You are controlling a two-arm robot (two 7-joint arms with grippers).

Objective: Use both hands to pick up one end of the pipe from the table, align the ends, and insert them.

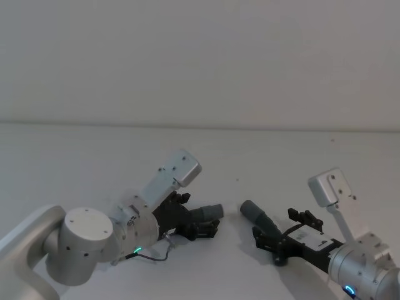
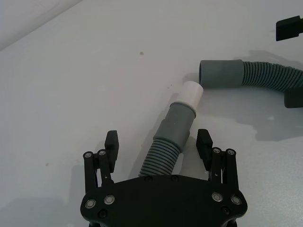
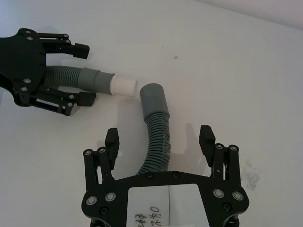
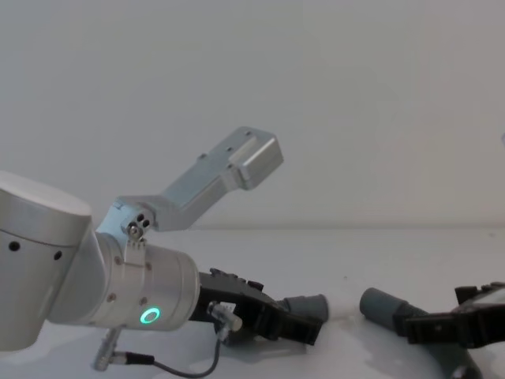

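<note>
**White table, grey hose, nothing gripped yet: where this could go sideways**

White table (image 1: pixel 94 162) is plain and looks slick, and both hose halves lie flat on it. My guess is anything nudged will slide instead of staying put.

Left gripper (image 2: pixel 157 140) sits low with its fingers spread and released, one on either side of the shorter piece (image 2: pixel 163 151). Right gripper (image 3: pixel 158 136) is the same deal: fingers apart, holding nothing, straddling the longer piece (image 3: pixel 157 146).

Longer piece: the ribbed run lies between the right fingers, a bit nearer one than the other, with the wide cuff (image 3: pixel 154 99) out past the fingertips. Ribs look squashy, so I reckon a clamp there could let the cuff droop or swing once it's lifted.

Shorter piece: clearly off-centre between the left fingers, close to one fingertip and well apart from the other. If they close like that, the near finger lands first and probably shoves or rolls the hose, turning its end off line.

Whitish tip (image 2: pixel 191 93) pokes out beyond the left fingertips. It's near the wide cuff's mouth but apart from it and at an angle. With a small misaim I'd expect it to butt the rim rather than go in.
</note>
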